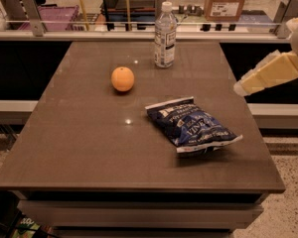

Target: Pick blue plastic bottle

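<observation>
The blue plastic bottle [165, 34] is a slim clear bottle with a white cap and a pale label. It stands upright near the far edge of the brown table [89, 148], right of centre. My gripper [241, 88] is the tip of the cream arm reaching in from the right edge of the view. It hovers over the table's right edge, well to the right of the bottle and nearer the camera. It holds nothing that I can see.
An orange [122, 79] lies left of and nearer than the bottle. A dark blue crinkly snack bag [192, 126] lies at centre right, below the arm. A rail and shelf with boxes [227, 4] run behind the table.
</observation>
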